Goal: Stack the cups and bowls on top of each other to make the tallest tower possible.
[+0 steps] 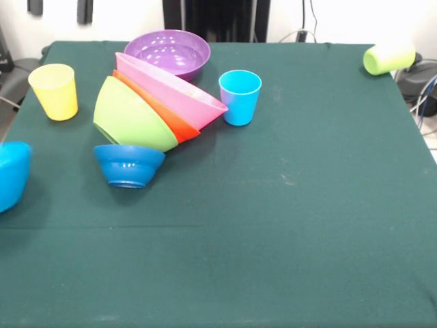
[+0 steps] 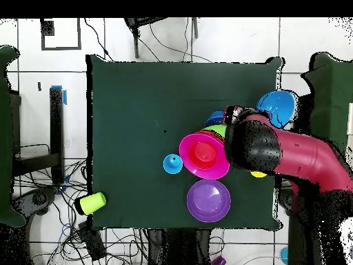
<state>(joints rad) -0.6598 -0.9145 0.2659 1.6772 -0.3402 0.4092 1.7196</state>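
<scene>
Leaning on the small dark blue plastic bowl (image 1: 129,165), nested lime green, orange-red and pink bowls (image 1: 160,102) tilt on the green-clothed desk (image 1: 287,205); the hand's opening cannot be told.

A dark green cloth (image 1: 287,225) covers the table, creased faintly across its near part. Beyond its far right corner, cables (image 1: 425,96) trail over a pale floor. From above, a white tiled floor (image 2: 41,96) surrounds the table, with tangled black cables (image 2: 65,221) and a blue tape piece (image 2: 64,94).
</scene>
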